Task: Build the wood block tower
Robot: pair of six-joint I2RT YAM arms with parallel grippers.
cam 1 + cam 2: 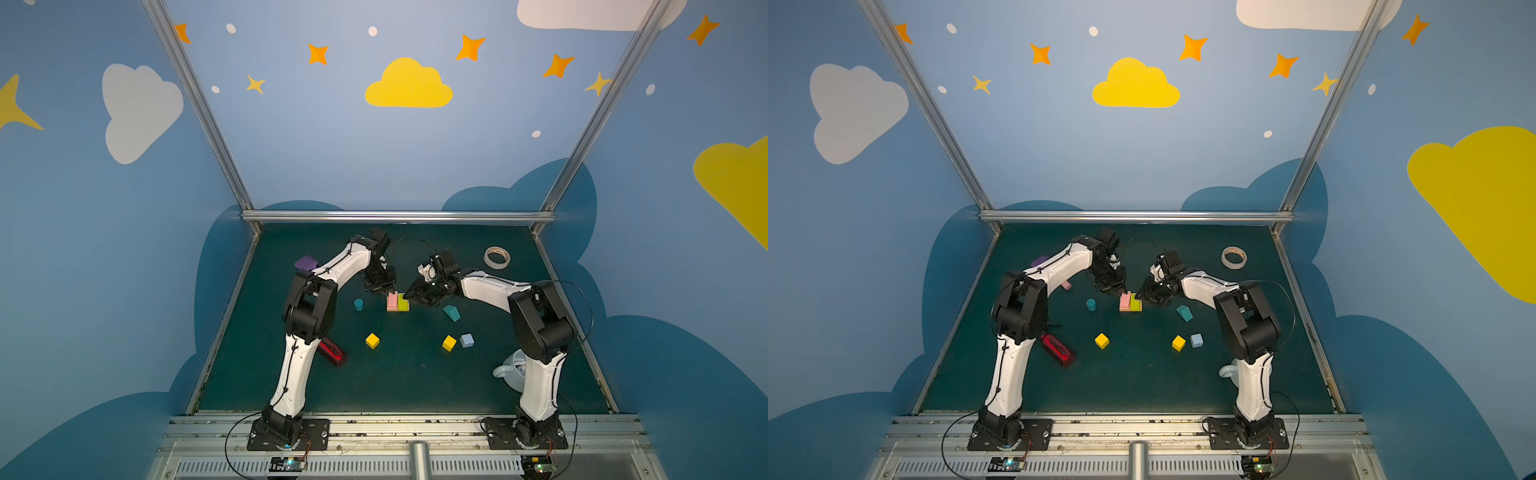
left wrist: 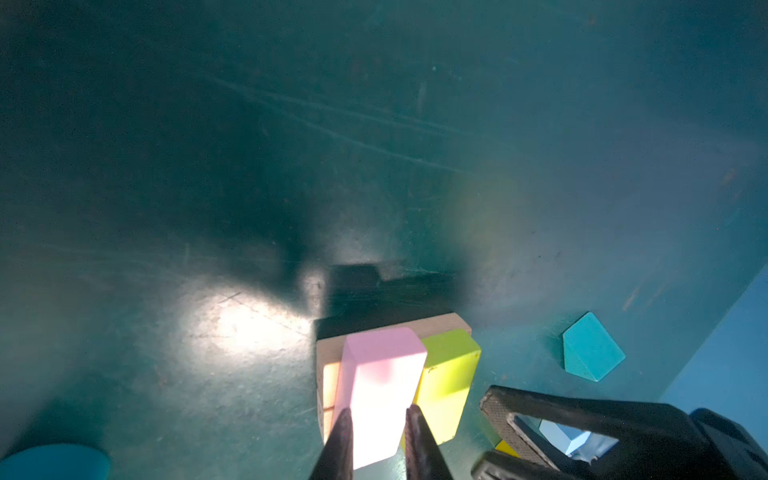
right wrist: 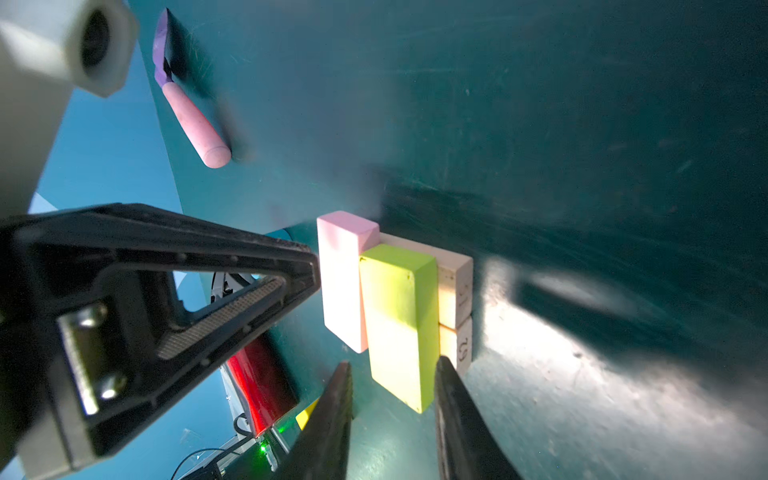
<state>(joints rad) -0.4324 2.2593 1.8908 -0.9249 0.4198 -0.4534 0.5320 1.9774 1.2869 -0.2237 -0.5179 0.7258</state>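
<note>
Left wrist view: left gripper [image 2: 379, 422] nearly closed on near end of pink slab [image 2: 380, 374], one fingertip pressed to each long side, slab held. Pink slab on top of two tan bars [image 2: 442, 322], side by side with lime slab [image 2: 451, 374], long sides touching. Pink top face higher than lime; can't tell whether lifted or resting on bars.

Right wrist view: right gripper [image 3: 394, 365] partly open, straddling end of lime slab. Sliver of tabletop [image 3: 582, 395] visible between one fingertip and slab, so no firm hold seen. Tan bars flat on tabletop, side by side, slabs laid crosswise over them.

Both top views: stack [image 1: 397, 302] about mid-tabletop, a little toward far edge, both grippers meeting at it.

Other blocks loose on tabletop:
- teal cylinder [image 1: 358, 304] upright, near stack on left-edge side
- teal house-shape [image 1: 451, 312] lying on a side, near stack on right-edge side
- yellow cube [image 1: 372, 340] toward front edge, left of centre
- second yellow cube [image 1: 449, 343] just beside pale-blue cube [image 1: 467, 340], toward front edge, right of centre

Off-task:
- red bottle [image 1: 331, 351] lying by left arm [image 1: 299, 357]
- purple spatula [image 3: 187, 108] toward left edge
- tape roll [image 1: 497, 257] near far right corner
- white cup [image 1: 509, 370] partly behind right arm [image 1: 540, 374]
</note>
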